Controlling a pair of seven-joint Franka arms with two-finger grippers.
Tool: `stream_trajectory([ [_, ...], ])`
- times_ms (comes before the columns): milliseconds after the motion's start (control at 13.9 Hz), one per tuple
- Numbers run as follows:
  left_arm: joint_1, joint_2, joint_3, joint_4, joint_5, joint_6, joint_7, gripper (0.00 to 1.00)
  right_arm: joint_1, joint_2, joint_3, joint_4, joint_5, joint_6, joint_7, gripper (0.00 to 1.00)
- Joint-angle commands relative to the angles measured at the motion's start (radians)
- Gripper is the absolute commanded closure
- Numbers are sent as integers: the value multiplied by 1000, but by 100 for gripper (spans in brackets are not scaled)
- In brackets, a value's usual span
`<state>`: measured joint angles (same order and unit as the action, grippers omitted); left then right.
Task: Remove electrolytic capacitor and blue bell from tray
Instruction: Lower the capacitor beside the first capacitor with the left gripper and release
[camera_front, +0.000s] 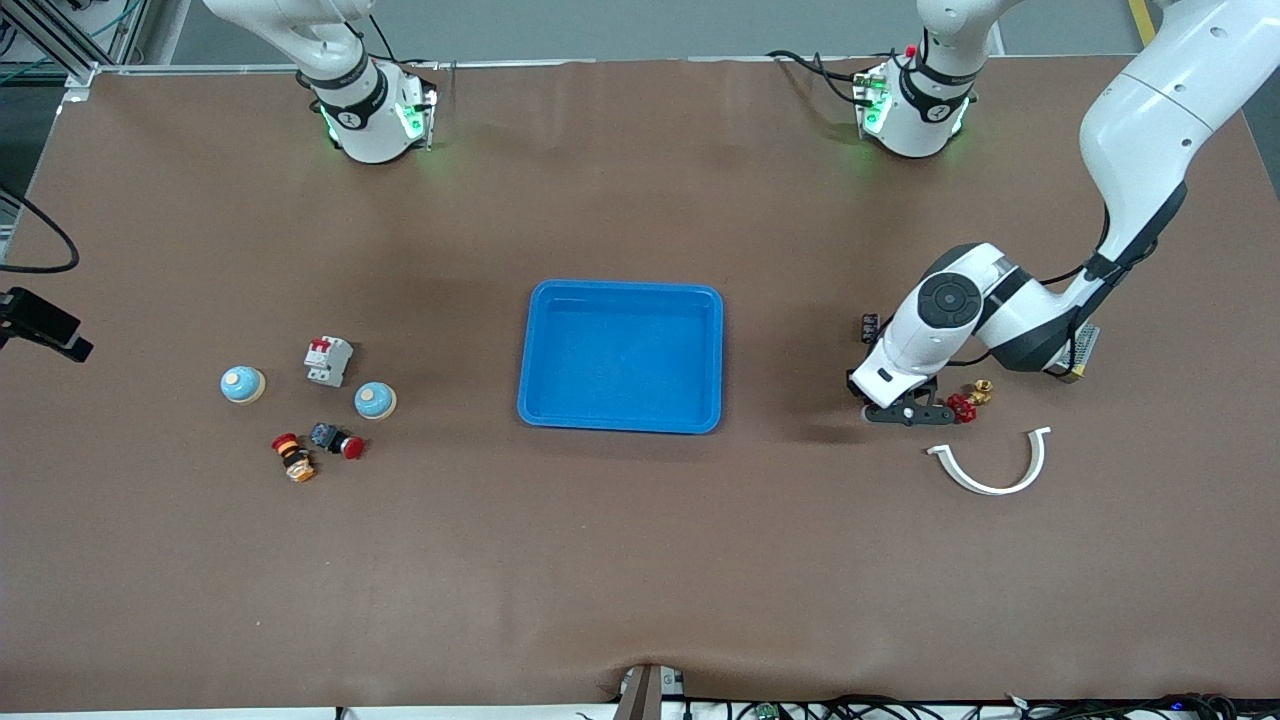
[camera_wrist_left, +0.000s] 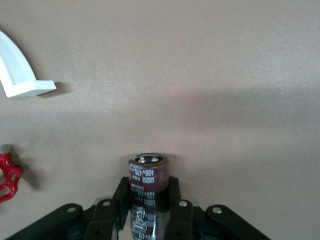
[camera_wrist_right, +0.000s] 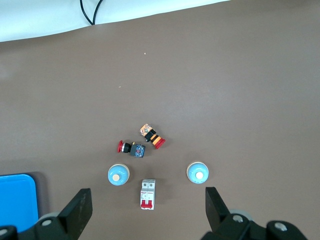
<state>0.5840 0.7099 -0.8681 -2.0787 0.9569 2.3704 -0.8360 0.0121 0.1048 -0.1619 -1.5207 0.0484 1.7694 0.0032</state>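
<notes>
The left gripper (camera_wrist_left: 148, 207) is clenched on the capacitor (camera_wrist_left: 148, 180) (dark brown, printed sleeve), low over the table (camera_front: 640, 560) toward the left arm's end, just beside a red valve handle (camera_front: 962, 407). The right gripper (camera_wrist_right: 148, 212), released wide, hangs high above two blue bells (camera_front: 243, 384) (camera_front: 375, 400). The blue tray (camera_front: 620, 356) sits mid-table.
</notes>
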Motion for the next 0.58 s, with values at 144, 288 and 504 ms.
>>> stream_trajectory([
  [144,-12,26,12,25,26,10,-23,100,-4,9,4,24,10,-11,15,0],
  [288,-12,28,12,26,22,10,-25,100,-6,7,4,25,8,-11,17,0],
  [504,-19,26,12,25,14,9,-57,86,-24,7,9,33,13,-13,20,0],
])
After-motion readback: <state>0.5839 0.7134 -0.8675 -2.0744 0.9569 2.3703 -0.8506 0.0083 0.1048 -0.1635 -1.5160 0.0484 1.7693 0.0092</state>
